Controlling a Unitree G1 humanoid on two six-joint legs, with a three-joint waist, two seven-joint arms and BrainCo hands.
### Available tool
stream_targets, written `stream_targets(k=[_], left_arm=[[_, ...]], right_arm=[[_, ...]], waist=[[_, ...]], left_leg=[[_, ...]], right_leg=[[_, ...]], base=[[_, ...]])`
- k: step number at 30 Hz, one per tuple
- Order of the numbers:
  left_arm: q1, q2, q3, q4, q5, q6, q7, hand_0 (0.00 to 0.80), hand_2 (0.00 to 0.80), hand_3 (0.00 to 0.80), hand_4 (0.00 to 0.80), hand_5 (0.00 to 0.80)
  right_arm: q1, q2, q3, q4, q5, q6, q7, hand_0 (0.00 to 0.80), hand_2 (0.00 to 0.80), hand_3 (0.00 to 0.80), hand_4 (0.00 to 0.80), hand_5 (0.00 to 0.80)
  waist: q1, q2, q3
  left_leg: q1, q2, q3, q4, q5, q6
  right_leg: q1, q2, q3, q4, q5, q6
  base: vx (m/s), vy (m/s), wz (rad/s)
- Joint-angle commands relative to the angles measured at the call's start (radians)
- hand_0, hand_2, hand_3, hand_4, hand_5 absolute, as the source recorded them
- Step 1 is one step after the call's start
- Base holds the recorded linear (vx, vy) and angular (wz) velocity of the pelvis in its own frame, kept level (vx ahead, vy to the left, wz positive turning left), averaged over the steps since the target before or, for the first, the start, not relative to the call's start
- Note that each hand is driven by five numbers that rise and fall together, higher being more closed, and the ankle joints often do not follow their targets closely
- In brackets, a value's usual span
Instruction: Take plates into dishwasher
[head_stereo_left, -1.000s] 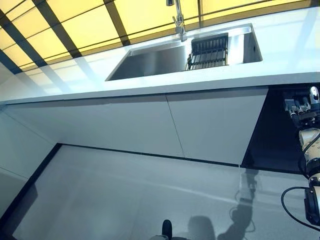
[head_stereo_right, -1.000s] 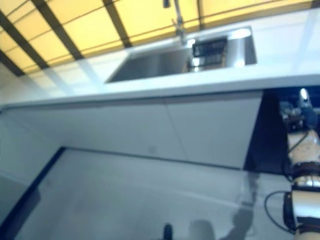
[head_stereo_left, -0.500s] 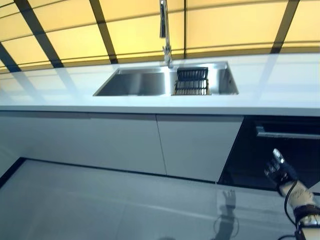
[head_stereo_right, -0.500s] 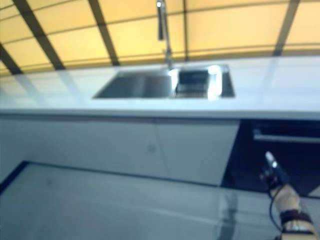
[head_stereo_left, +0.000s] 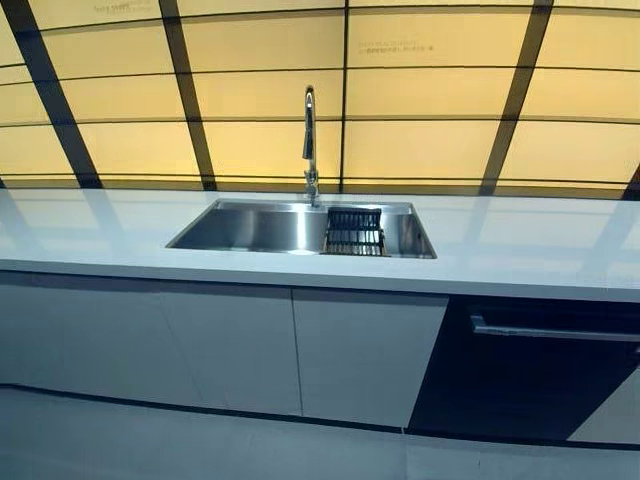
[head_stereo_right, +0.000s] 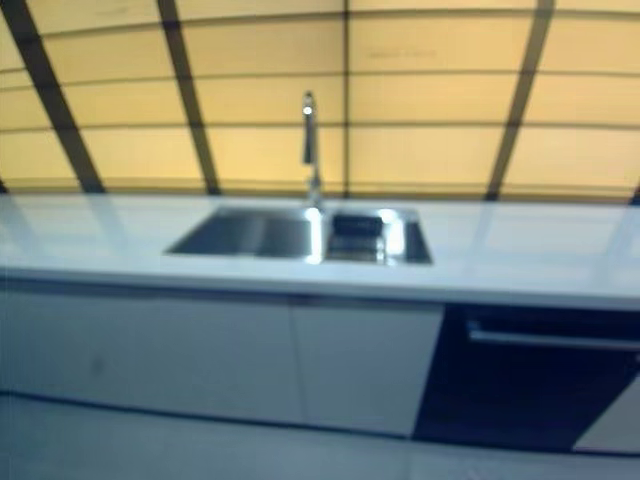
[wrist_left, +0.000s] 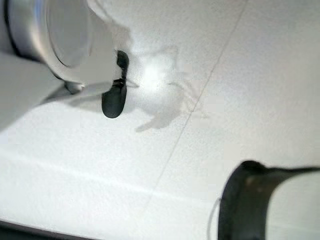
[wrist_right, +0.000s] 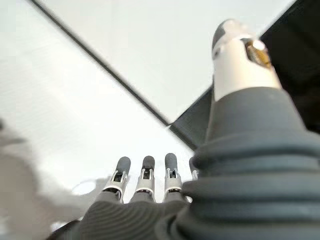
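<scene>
White counter (head_stereo_left: 520, 262), sink (head_stereo_left: 262, 229), dish rack (head_stereo_left: 354, 232), faucet (head_stereo_left: 309, 140)

The right hand (wrist_right: 165, 200) shows only in its wrist view, fingers (wrist_right: 146, 172) straight and side by side, thumb (wrist_right: 240, 55) extended, holding nothing.
</scene>
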Motion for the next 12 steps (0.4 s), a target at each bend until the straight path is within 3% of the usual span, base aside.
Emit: stream_targets(k=[1,4,8,9,12], left_arm=[[-0.07,-0.017,-0.001,0.083,0.057,0.0,-0.013,0.0,0.0,0.0,0.0,0.0],[-0.067,-0.035,-0.006,0.093,0.072,0.011,-0.006,0.0,0.0,0.0,0.0,0.0],[-0.064,-0.056,-0.018,0.1,0.072,0.029,0.003,0.0,0.0,0.0,0.0,0.0],[-0.068,-0.071,-0.029,0.107,0.074,0.043,-0.006,0.0,0.0,0.0,0.0,0.0],[-0.077,-0.087,-0.059,0.109,0.085,0.048,-0.024,0.0,0.0,0.0,0.0,0.0]], right_arm=[[-0.031,0.053,0.027,0.053,-0.06,0.002,0.02,0.0,0.0,0.0,0.0,0.0],[-0.01,0.081,0.023,0.076,-0.062,0.017,-0.016,0.0,0.0,0.0,0.0,0.0],[0.002,0.104,0.038,0.08,-0.12,-0.017,-0.056,0.0,0.0,0.0,0.0,0.0],[0.003,0.115,0.056,0.078,-0.148,-0.009,-0.11,0.0,0.0,0.0,0.0,0.0],[0.0,0.127,0.094,0.077,-0.26,-0.01,-0.117,0.0,0.0,0.0,0.0,0.0]], waist=[[-0.006,0.0,0.026],[-0.014,0.001,0.022],[-0.019,0.002,0.021],[-0.023,-0.001,0.021],[-0.024,-0.007,0.022]], left_leg=[[0.029,-0.04,0.039,-0.002,-0.09,0.073],[0.037,-0.04,0.047,-0.002,-0.095,0.076],[0.043,-0.042,0.051,-0.002,-0.098,0.082],[0.046,-0.04,0.056,-0.002,-0.101,0.085],[0.05,-0.039,0.061,-0.002,-0.104,0.089]], right_leg=[[-0.047,0.041,-0.002,0.032,-0.017,-0.04],[-0.043,0.041,0.001,0.032,-0.019,-0.038],[-0.041,0.041,0.008,0.032,-0.02,-0.036],[-0.042,0.039,0.011,0.036,-0.02,-0.034],[-0.038,0.039,0.013,0.028,-0.015,-0.033]], base=[[-0.002,0.097,-0.06],[0.006,0.07,-0.02],[-0.007,0.041,-0.07],[-0.028,0.04,-0.17],[-0.016,0.021,-0.09]])
